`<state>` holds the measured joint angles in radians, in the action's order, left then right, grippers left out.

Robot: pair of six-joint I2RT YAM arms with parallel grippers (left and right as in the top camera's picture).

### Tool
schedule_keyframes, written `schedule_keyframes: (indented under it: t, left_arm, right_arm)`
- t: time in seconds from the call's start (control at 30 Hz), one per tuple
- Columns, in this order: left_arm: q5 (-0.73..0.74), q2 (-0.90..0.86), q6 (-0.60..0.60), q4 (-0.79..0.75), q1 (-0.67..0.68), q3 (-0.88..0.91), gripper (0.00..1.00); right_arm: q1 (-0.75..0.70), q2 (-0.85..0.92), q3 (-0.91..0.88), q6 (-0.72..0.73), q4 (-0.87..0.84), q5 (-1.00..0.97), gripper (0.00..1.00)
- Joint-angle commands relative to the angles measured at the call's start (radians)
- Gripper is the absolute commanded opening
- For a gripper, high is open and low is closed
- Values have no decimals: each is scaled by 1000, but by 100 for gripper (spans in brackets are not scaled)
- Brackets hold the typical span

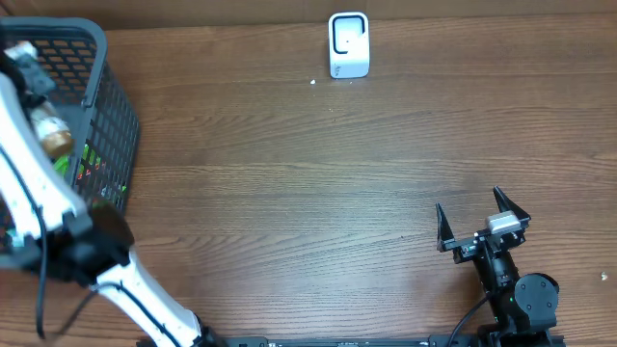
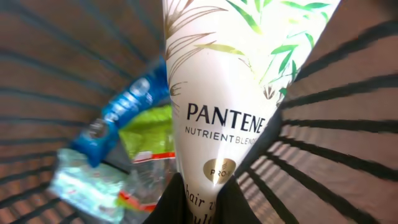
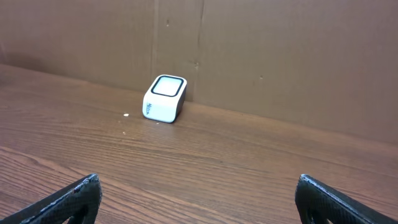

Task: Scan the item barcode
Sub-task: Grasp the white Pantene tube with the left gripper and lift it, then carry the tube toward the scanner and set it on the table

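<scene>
Over the desk [image 1: 289,193], seen from above, the left arm [image 1: 39,193] moved fast above the black basket [image 1: 116,106], so the left jaws were blurred and partly hidden by the arm and the task's item could not be picked out from there. The white scanner [image 1: 348,44] stood well apart from both sets of jaws, its dark-rimmed face turned upward, presumably so that an item could be passed over it. The right jaws stood spread wide above bare wood, grasping nothing; by my reading they were parked clear of the route from basket to scanner.

Between the left jaws, in the left wrist view, rose the Pantene tube [image 2: 217,93], white with green leaves. The jaws were clenched on its narrow end nearest the camera, a hold that looked meant for lifting it straight out. Only the printed brand side showed; no barcode was visible, so I judged that it lay on a hidden side and that the tube would need turning at the scanner. Left of the jaws and farther in lay a blue packet [image 2: 121,115], a green packet [image 2: 149,127] and a clear wrapper [image 2: 81,186], with the basket's ribs close on the right.

Ahead of the right jaws and a little to their left, in the right wrist view, the scanner sat near a brown board wall [image 3: 280,56]. Both fingertips were far apart at the bottom corners, released and empty.
</scene>
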<state>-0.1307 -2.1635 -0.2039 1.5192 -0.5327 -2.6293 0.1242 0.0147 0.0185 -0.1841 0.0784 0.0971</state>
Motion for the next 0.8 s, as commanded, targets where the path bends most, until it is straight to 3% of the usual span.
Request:
schedule_keyframes:
  t: [0.0,0.2,0.43,0.6,0.77]
  left_arm:
    - [-7,188,-10,1,-3,-45,4]
    - [10,362,14,2,34,-45,4]
    - [348,445,190,45,214,-44,4]
    - [335,407,185,170,405,-10,4]
    - [312,349,119,154,559,120,4]
  right_arm:
    - [-6,-12,-11,0,-5,-2,100]
    - [-6,-12,-11,0,-5,-2,100]
    - [-6,-12,-11,0,-5,-2,100]
    - [-6,-12,-11,0,-5,-2,100]
    - [-6,-12,-11,0,-5,-2,100]
